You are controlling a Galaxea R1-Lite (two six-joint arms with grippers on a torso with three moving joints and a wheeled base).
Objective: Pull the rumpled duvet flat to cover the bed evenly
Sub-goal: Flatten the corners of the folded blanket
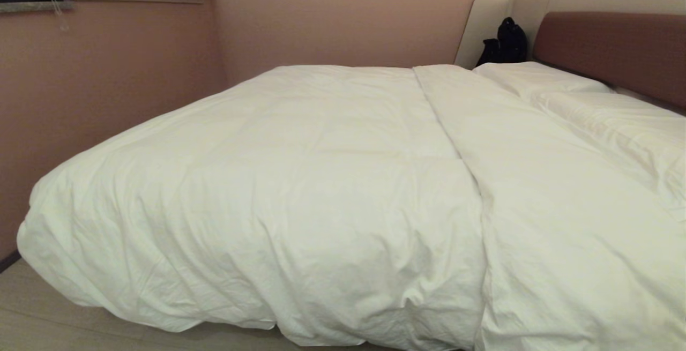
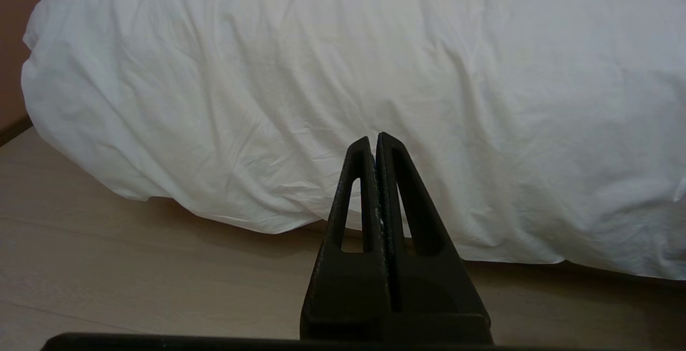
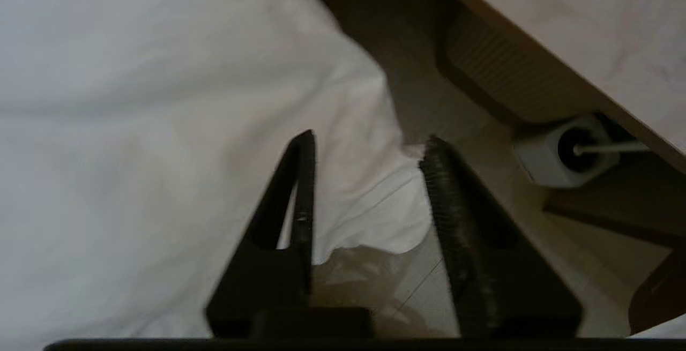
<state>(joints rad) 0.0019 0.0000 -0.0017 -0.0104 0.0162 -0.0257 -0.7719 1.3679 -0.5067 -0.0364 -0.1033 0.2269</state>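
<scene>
The duvet (image 1: pixel 300 190) fills the centre and left of the head frame, bunched over the bed (image 1: pixel 611 51) and spilling toward the floor. Low in its wrist frame, the left gripper (image 2: pixel 373 142) is pressed closed and empty. The right gripper (image 3: pixel 367 152) stands parted around a hanging duvet corner, gripping nothing.

Dim warm light; blurred, shadowy right wrist view.

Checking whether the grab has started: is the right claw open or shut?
Open. The right claw shows a clear gap between its fingers, framing a hanging corner of the duvet without pinching it.
</scene>
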